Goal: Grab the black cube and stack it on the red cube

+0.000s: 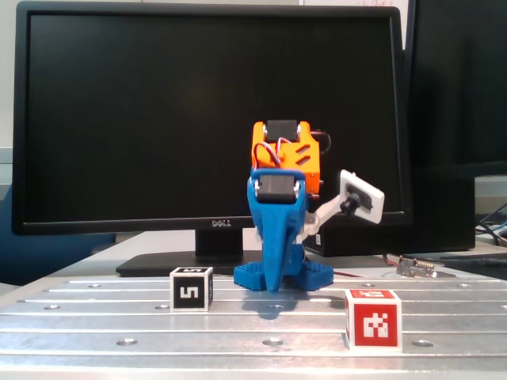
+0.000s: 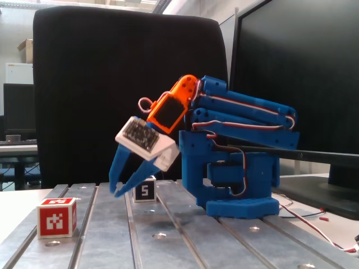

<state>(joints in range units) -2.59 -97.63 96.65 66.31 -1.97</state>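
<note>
The black cube [image 1: 191, 288] stands on the slotted metal plate [image 1: 119, 317], left of my gripper in a fixed view; in the other fixed view the black cube [image 2: 145, 190] shows just past the fingertips. The red cube [image 1: 372, 319] stands alone near the front right; in the side-on fixed view the red cube [image 2: 56, 217] is at the left, apart from the arm. My blue gripper [image 1: 273, 286] points down, low over the plate between the cubes. Its fingertips meet and hold nothing in the side-on fixed view [image 2: 114, 191].
The blue arm base [image 2: 241, 190] sits on the plate behind the gripper. A Dell monitor [image 1: 214, 119] stands close behind, its stand [image 1: 182, 261] at the plate's far edge. A white camera module [image 1: 362, 195] sticks out from the wrist. Cables [image 2: 314, 224] trail beside the base.
</note>
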